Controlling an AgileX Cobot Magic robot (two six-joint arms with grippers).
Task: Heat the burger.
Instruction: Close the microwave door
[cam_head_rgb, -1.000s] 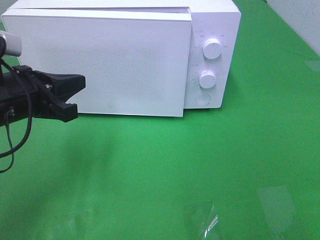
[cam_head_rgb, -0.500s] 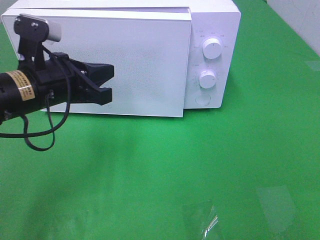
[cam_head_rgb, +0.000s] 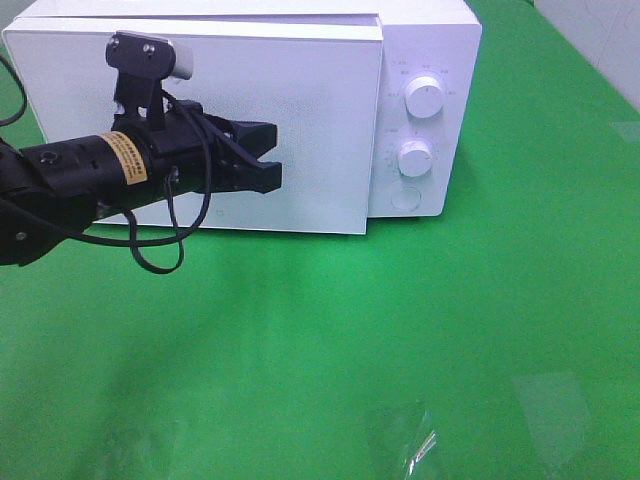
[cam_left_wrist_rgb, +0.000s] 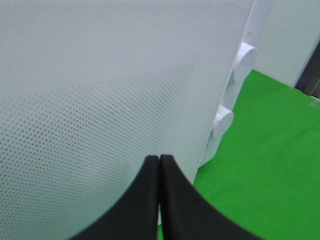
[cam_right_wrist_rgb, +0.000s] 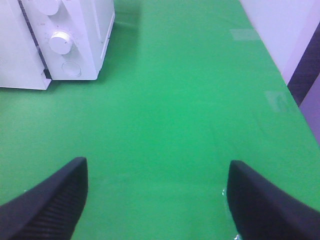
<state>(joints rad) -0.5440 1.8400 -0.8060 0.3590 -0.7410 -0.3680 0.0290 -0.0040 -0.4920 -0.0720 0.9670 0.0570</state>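
Note:
The burger is out of view. A white microwave (cam_head_rgb: 320, 110) stands at the back of the green table, its door (cam_head_rgb: 300, 90) covering the cavity. My left gripper (cam_head_rgb: 272, 165) is shut with nothing in it and hangs just in front of the door, pointing toward the control panel. In the left wrist view its closed fingertips (cam_left_wrist_rgb: 159, 160) sit against the dotted door (cam_left_wrist_rgb: 100, 75), near the edge beside the knobs. My right gripper (cam_right_wrist_rgb: 157, 165) is open and empty above bare green cloth, seen only in the right wrist view.
Two white knobs (cam_head_rgb: 425, 98) (cam_head_rgb: 414, 158) and a round button (cam_head_rgb: 405, 198) sit on the microwave's right panel. The green tablecloth (cam_head_rgb: 400, 330) spreads in front. A clear plastic scrap (cam_head_rgb: 415, 440) lies near the front edge.
My left arm has swept to the right across the front of the microwave door, its gripper staying shut. The right gripper has not changed.

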